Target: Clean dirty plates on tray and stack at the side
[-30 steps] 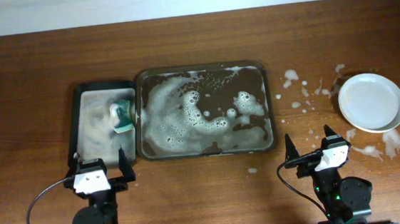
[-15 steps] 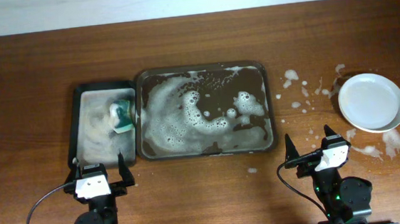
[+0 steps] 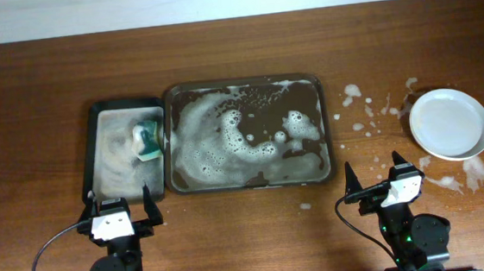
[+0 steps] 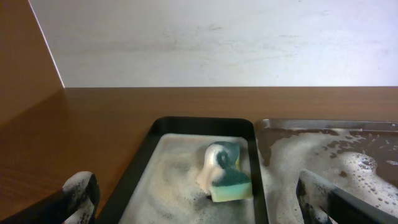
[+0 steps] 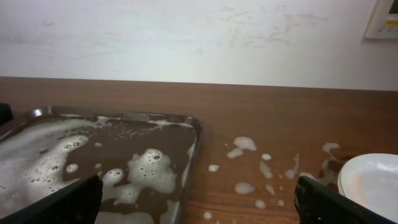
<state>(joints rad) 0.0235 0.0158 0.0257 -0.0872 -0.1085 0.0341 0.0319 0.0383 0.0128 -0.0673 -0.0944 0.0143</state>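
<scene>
The large dark tray (image 3: pixel 307 83) sits mid-table, full of white suds, with no plate in it. It also shows in the left wrist view (image 4: pixel 267 124) and the right wrist view (image 5: pixel 193 134). A stack of white plates (image 3: pixel 450 123) rests on the table at the right; its edge shows in the right wrist view (image 5: pixel 373 180). My left gripper (image 3: pixel 118 208) is open and empty near the front edge, below the small tray. My right gripper (image 3: pixel 373 186) is open and empty near the front edge, between the large tray and the plates.
A smaller dark tray (image 3: pixel 93 130) with suds holds a green sponge (image 3: pixel 146 141), left of the large tray; the sponge shows in the left wrist view (image 4: pixel 225 179). Foam blobs (image 3: pixel 357 109) lie on the wood between tray and plates. A white wall stands behind the table.
My left gripper has drawn back a little toward the front edge, away from the small tray. The right arm has not moved.
</scene>
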